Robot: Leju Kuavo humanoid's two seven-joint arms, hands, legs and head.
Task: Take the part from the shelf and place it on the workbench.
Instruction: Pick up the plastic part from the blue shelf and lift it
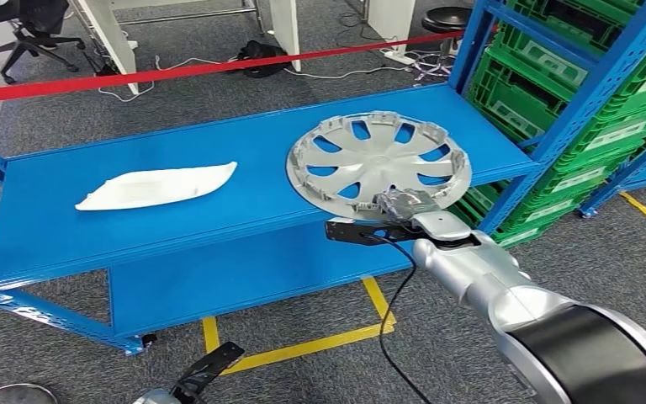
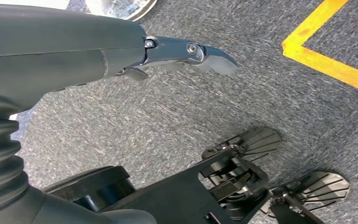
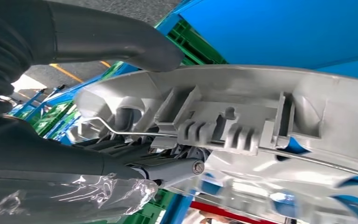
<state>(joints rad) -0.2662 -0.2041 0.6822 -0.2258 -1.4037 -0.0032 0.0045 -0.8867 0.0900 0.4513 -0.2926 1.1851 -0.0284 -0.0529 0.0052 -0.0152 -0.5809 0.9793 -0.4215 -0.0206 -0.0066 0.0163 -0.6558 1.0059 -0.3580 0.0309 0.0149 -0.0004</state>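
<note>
In the head view the right hand [image 1: 399, 206], at centre right of the frame, covers the near rim of the hubcap [image 1: 378, 160], so the contact between fingers and rim is hidden there. In the right wrist view the hubcap's rim [image 3: 242, 112] runs off the right edge, and the fingers [image 3: 168, 169] disappear beneath it. The left hand [image 1: 206, 370] is cut by the bottom edge of the head view. The green crates [image 1: 572, 93] run off the top right, and the chair [image 1: 21, 34] off the top left.
</note>
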